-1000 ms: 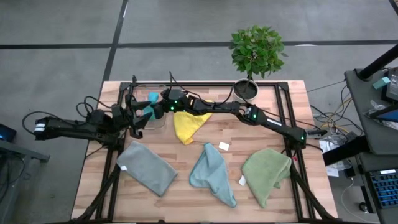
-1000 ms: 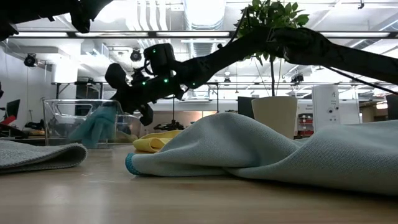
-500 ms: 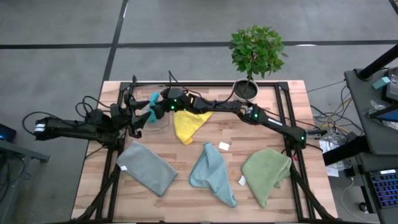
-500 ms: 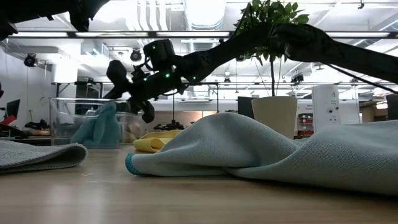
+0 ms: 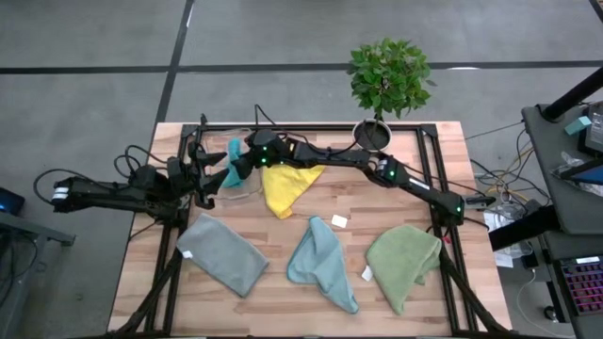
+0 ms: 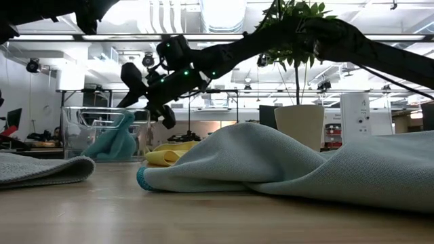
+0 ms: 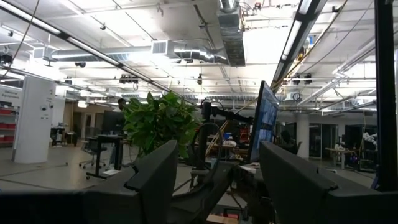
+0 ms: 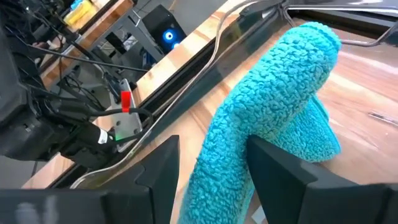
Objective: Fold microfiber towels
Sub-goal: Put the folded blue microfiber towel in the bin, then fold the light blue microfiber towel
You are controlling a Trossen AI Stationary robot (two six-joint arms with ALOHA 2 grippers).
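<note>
Wooden table (image 5: 311, 202) carries three towels along its near edge: grey (image 5: 222, 251) at 7 o'clock, blue (image 5: 322, 262) at 6, green (image 5: 403, 262) at 5. Farther back lies yellow (image 5: 284, 186). The right gripper (image 8: 205, 165), arm stretched to 11 o'clock, stands released around the teal towel (image 8: 273, 130) in the bin (image 6: 102, 132). The left gripper (image 7: 217, 180) waits spread at 9.
</note>
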